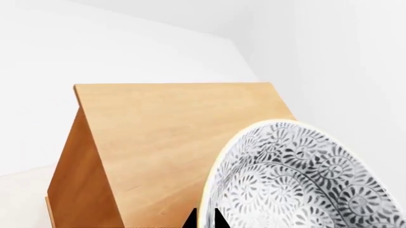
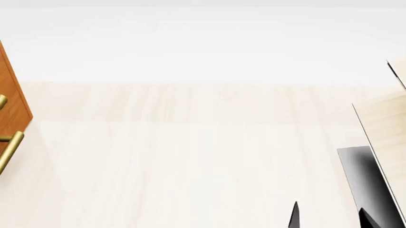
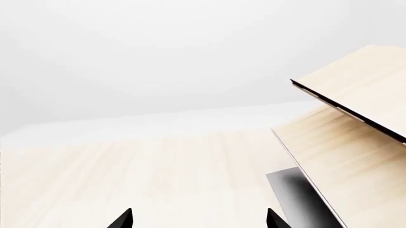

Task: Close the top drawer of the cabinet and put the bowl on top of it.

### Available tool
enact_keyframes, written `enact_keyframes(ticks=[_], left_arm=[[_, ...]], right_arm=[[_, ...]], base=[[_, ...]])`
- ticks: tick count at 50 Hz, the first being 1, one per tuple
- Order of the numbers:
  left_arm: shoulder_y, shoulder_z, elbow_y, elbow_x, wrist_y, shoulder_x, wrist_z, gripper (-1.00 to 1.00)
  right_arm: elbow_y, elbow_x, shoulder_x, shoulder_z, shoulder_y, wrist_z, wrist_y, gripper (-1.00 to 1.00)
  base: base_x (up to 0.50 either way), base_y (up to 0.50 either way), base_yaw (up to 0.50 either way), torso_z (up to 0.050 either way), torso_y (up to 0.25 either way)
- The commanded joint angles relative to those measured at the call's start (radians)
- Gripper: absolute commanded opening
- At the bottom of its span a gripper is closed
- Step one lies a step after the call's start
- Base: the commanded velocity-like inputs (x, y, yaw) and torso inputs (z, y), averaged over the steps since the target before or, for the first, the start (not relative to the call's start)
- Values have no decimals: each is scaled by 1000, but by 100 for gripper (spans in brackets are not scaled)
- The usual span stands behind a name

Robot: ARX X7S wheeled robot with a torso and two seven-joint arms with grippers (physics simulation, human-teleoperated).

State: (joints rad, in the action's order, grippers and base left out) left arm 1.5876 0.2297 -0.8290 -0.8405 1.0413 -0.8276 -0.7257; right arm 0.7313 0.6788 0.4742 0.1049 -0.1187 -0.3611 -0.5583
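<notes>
Left gripper (image 1: 203, 219) pinches the bowl (image 1: 304, 180) by its rim, over the cabinet (image 1: 178, 142) top. It should lower the bowl level, well in from the edge. Right gripper (image 3: 199, 219) hangs wide, empty. Only the head view shows brass handles (image 2: 9, 149); the drawer's state stays hidden.

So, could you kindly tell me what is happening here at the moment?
The left wrist view shows the bowl close to the left gripper, over the cabinet top; whether the fingers grip it is unclear. The right gripper is open with nothing between its fingers, near a pale shelf. In the head view only the cabinet's edge and brass handles appear.
</notes>
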Motion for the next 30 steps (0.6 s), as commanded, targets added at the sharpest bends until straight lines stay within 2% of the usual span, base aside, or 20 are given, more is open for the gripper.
enact_keyframes(ticks=[1,5,6,30], left_arm=[[12,-15,1,13,19,-1,-8,-100],[16,-35,10,19,19,0,12,-100],[16,-31,9,19,18,0,9,100],[38,-23,31,-1,58,15,-13,100]], right_arm=[[-8,-4,-1,-7,-2,3,10,100],[-7,-1,1,-5,-3,2,9,100],[-8,-1,0,-5,-3,3,11,100],[-37,2,0,-9,-4,16,32,100]], base=[[0,0,0,0,0],[0,0,0,0,0],[0,0,0,0,0],[0,0,0,0,0]])
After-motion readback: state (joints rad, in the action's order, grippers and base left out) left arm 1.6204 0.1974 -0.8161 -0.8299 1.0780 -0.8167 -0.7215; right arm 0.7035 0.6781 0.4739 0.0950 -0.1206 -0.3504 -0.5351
